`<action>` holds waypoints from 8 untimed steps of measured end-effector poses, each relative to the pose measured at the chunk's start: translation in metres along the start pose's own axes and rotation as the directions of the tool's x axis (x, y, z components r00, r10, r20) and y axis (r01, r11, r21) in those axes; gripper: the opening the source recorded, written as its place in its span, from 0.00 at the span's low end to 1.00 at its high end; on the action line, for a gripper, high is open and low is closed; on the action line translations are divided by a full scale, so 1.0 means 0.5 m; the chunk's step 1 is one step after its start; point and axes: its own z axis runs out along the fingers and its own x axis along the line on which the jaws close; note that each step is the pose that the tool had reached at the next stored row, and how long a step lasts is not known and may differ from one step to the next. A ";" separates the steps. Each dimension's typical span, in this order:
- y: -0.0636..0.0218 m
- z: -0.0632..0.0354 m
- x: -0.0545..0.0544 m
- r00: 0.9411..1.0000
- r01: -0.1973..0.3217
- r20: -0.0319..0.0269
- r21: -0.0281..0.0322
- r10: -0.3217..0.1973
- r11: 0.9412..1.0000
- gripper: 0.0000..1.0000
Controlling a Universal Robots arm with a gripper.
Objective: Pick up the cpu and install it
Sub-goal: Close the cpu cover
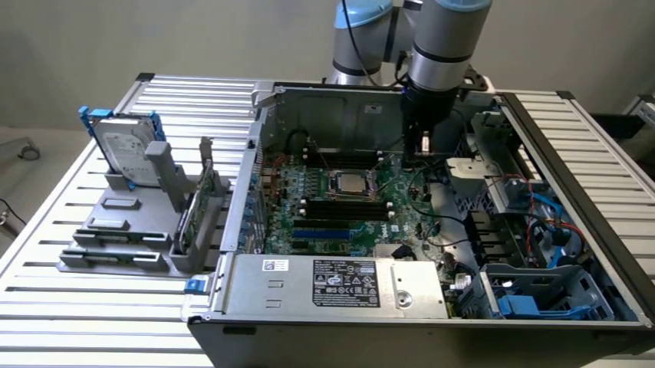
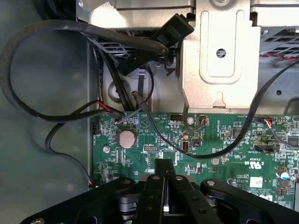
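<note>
In the exterior view the cpu (image 1: 348, 182), a small square chip with a pale silver lid, lies flat in the socket in the middle of the green motherboard (image 1: 343, 230). That board sits inside the open computer case (image 1: 573, 153). My gripper (image 1: 422, 149) hangs inside the case, to the exterior view's right of the cpu and apart from it, near the case's back wall. In the wrist view its black fingers (image 2: 156, 179) stand pressed together over the motherboard (image 2: 224, 149), and my gripper (image 2: 163, 164) holds nothing that I can see.
Black cables (image 2: 56, 116) loop over the board's edge beside a coin battery (image 2: 126, 138) and a metal bracket (image 2: 219, 60). A silver hard drive with blue brackets (image 1: 128, 146) stands in a grey rack at the exterior view's left. The power supply (image 1: 333, 285) lies along the case's front.
</note>
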 end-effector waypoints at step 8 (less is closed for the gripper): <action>-0.025 -0.010 0.000 1.000 -0.004 0.000 0.050 0.004 0.999 0.11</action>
